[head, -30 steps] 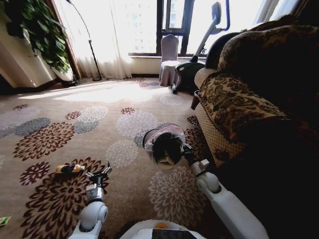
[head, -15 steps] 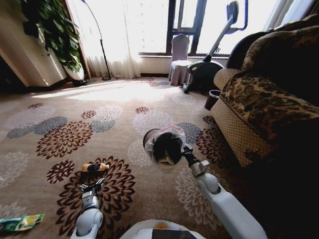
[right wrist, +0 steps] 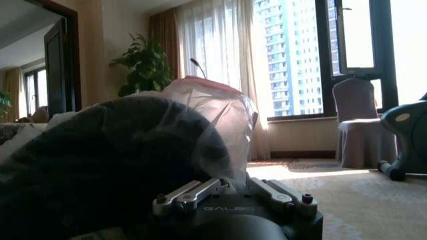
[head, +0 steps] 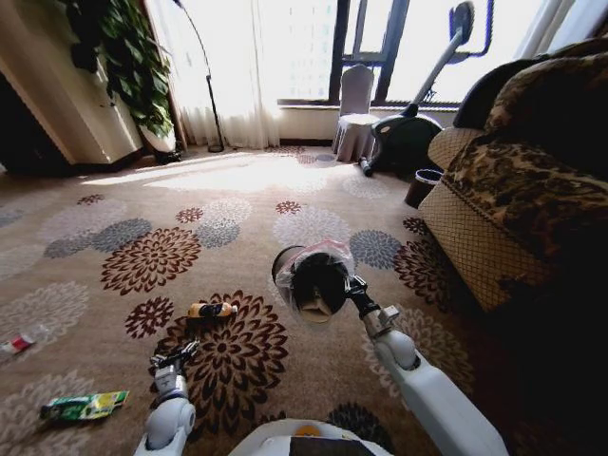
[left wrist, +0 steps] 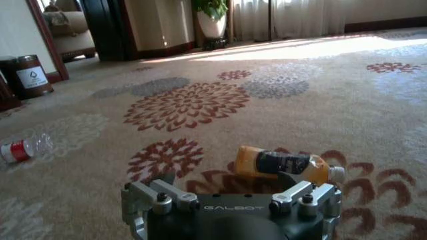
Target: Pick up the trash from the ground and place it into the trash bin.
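Centrally, the right gripper (head: 350, 285) is clamped on the rim of the trash bin (head: 313, 283), holding it tilted off the carpet (head: 285, 190), its bag-lined mouth facing the camera. Lower down, the left gripper (head: 173, 357) hangs above the carpet with fingers (left wrist: 155, 192) spread apart and empty. Just beyond it lies the yellow-orange bottle (left wrist: 288, 166); a green wrapper (head: 84, 407) lies well to its left, and a red-labelled clear bottle (left wrist: 24, 148) farther off.

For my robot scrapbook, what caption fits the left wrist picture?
Left gripper, jaws open, hovers low over flowered carpet, facing an orange bottle lying on its side.
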